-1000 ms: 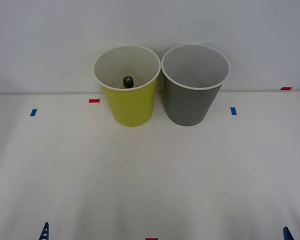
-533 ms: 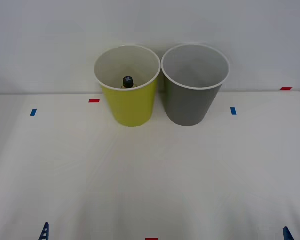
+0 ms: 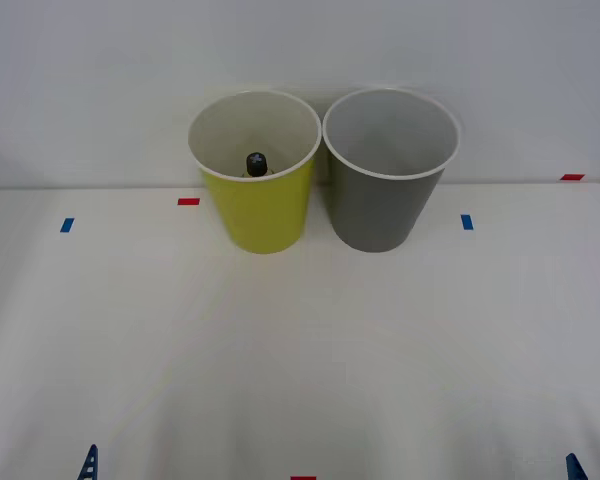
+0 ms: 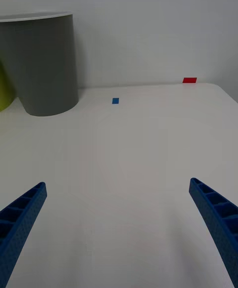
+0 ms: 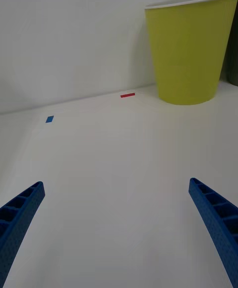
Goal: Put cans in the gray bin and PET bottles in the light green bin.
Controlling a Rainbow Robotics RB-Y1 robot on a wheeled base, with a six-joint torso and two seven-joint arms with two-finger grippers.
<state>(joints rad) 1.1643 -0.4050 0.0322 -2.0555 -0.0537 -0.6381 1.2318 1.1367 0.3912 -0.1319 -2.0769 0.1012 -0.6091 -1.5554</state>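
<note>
Table (image 3: 300, 350): white top, wide and bare across the middle, white wall right behind it
Light green bin (image 3: 256, 170): standing upright at the back of the table, white rim, pale inside; its lime wall carries no print or label that can be read
Gray bin (image 3: 389, 170): upright just to the right of the light green bin, rims all but touching; dark gray wall with a thin white rim, no writing on it either
PET bottle (image 3: 256, 163): down inside the light green bin, and all we get is its black screw cap showing inside, below the rim; the label is hidden by the bin wall
Left gripper (image 5: 116, 233): low over the near left part of the table, blue ribbed fingers spread wide apart, nothing between them, well short of the light green bin
Right gripper (image 4: 116, 233): low over the near right part, fingers likewise splayed and empty, gray bin well ahead of it
Tape marks: small blue tape mark (image 3: 67, 225) and red tape mark (image 3: 188, 201) left of the bins, all plain, no lettering
</note>
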